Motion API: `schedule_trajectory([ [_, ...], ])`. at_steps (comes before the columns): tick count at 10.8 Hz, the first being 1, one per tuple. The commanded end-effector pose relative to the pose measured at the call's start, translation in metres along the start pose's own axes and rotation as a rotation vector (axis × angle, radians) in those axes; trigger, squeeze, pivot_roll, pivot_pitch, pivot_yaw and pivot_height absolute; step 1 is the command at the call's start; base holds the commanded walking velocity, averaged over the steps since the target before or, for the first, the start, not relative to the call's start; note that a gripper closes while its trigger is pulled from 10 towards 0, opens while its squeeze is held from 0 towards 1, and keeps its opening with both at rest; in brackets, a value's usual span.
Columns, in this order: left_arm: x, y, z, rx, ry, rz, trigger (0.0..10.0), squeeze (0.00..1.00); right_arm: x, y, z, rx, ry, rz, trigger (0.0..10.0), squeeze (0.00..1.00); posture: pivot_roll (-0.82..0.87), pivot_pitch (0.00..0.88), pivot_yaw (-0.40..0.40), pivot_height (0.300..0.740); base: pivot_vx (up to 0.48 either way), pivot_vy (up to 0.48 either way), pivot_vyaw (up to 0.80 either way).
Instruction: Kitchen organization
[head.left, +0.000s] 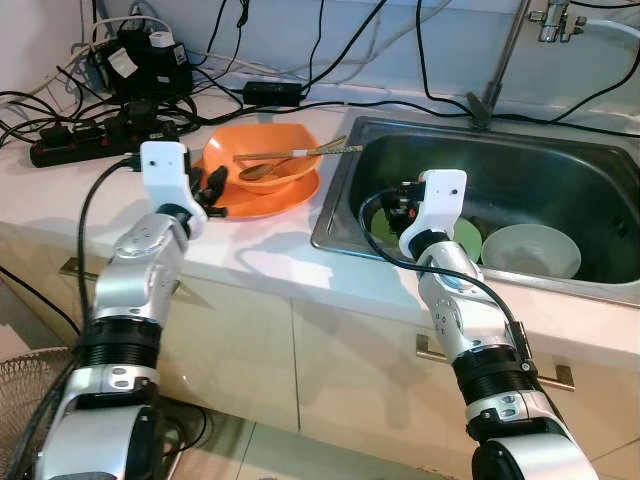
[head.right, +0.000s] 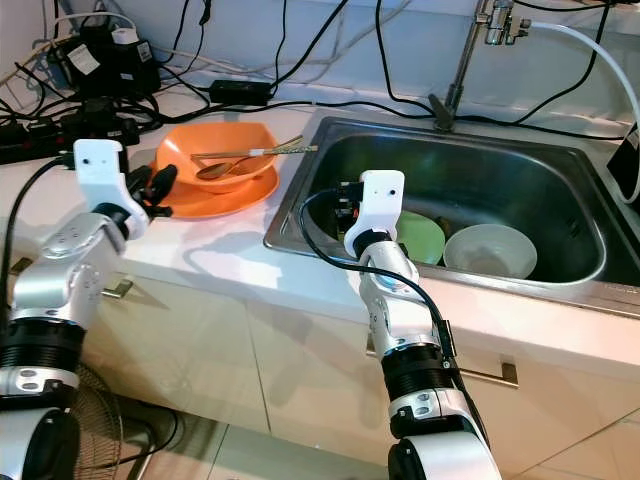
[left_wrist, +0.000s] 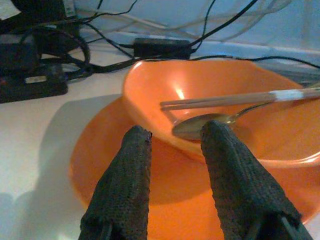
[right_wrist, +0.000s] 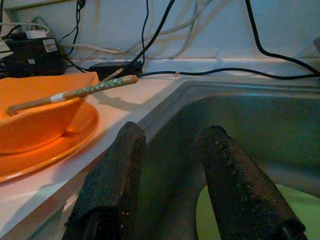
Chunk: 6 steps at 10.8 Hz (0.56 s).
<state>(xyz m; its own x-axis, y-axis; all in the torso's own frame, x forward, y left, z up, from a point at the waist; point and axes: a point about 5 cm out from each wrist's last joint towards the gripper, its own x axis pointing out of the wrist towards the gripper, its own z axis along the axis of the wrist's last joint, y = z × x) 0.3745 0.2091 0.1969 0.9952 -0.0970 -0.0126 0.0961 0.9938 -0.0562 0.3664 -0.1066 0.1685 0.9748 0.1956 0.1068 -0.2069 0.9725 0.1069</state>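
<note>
Landmark: the steel sink was sunk in the white counter; every place below was reckoned from it.
Cables and power strip: lay on the counter well to the left of the sink, against the wall.
Left gripper: hovered over the counter left of the sink, its 2 black fingers apart and clamped on nothing, their tips over the near edge of the orange plate.
Orange plate: sat flat on the counter just left of the sink's rim.
Orange bowl: rested on the plate, seemingly tilted, left of the sink.
Spoon: lay in the bowl, its handle running toward the sink.
Chopsticks: lay across the bowl, their patterned ends overhanging the sink's left rim.
Right gripper: hung at the sink's left inner wall, its 2 fingers apart and empty, above the green plate.
Green plate: lay in the sink basin, part hidden by the right arm.
White bowl: stood upright in the basin, right of the green plate.
Handling, judged: bowl and plates looked stiff, light, smooth, likely slippery if wet; pinch the bowl at its rim; loose utensils would likely slide if tipped, so lift them out by mid-handle 1st.
</note>
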Motion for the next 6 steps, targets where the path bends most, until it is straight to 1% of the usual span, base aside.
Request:
schedule_trajectory([
  [1,0.001,0.005,0.004,0.018,-0.006,0.018,10.0,0.00,0.003,0.001,0.005,0.000,-0.013,0.001,10.0,0.00,0.17,0.010,-0.006,0.740,0.000,0.000,0.00],
  [2,0.001,0.007,0.006,0.030,-0.014,0.022,10.0,0.00,0.003,0.001,0.005,0.000,-0.013,0.001,10.0,0.00,0.17,0.011,-0.006,0.740,0.000,0.000,0.00],
  [3,0.002,0.003,0.014,0.051,-0.052,0.003,10.0,0.00,0.003,0.001,0.004,0.000,-0.012,-0.001,10.0,0.00,0.17,0.012,-0.006,0.740,0.000,0.000,0.00],
  [4,0.002,-0.008,0.021,0.064,-0.093,-0.050,10.0,0.00,0.003,0.001,0.004,0.001,-0.012,-0.002,10.0,0.00,0.17,0.015,-0.006,0.740,0.000,0.000,0.00],
  [5,0.000,-0.029,0.027,0.070,-0.145,-0.144,10.0,0.00,0.003,0.000,0.004,0.001,-0.012,-0.003,10.0,0.00,0.17,0.017,-0.007,0.740,0.000,0.000,0.00],
  [6,0.000,-0.038,0.027,0.066,-0.154,-0.183,10.0,0.00,0.003,0.000,0.004,0.001,-0.011,-0.005,10.0,0.00,0.17,0.018,-0.007,0.740,0.000,0.000,0.00],
])
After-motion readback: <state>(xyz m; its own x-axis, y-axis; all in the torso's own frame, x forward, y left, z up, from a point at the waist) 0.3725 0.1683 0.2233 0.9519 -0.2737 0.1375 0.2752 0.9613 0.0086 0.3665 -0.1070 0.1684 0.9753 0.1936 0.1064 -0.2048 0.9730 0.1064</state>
